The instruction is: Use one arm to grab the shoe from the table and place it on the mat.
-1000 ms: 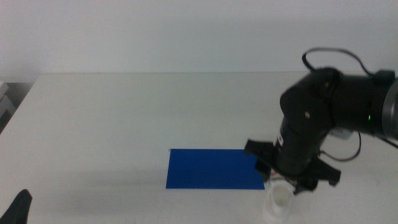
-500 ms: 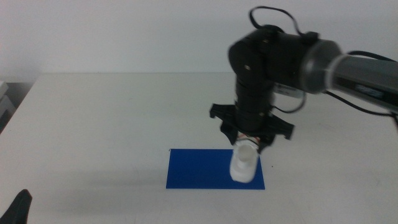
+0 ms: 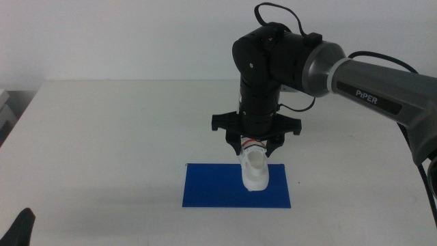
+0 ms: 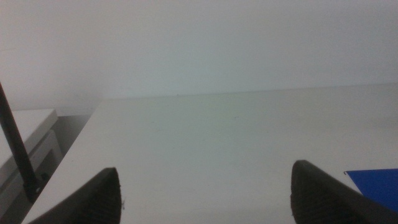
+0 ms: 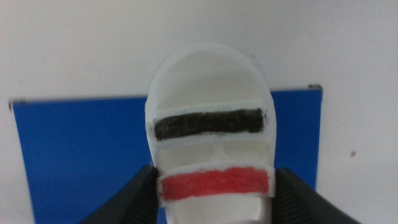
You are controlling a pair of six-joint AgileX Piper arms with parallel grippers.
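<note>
Over the mat (image 3: 218, 186), toward its 3 o'clock half in the middle view, the right gripper (image 3: 255, 147) hangs from the arm (image 3: 321, 65) with its jaws clamped on the heel end of the shoe (image 3: 255, 171), pinching it beside the red strap, with the black strap further toward the toe in the right wrist view. The shoe (image 5: 211, 155) is held about level above the blue; whether the toe already touches the mat (image 5: 81, 155) I cannot tell. To finish well, I would lower it straight down, keep it level so the sole lies flat, and let go only once the sole bears on the mat, since a toe-first drop could let it roll off the edge at 6 o'clock. Shifting slightly toward 9 o'clock before release would centre it better. The table (image 3: 116, 130) is plain white and flat, with a pale wall behind at 12 o'clock. The left gripper (image 4: 205, 193) waits near the table's 7 o'clock corner, jaws spread and holding nothing.
</note>
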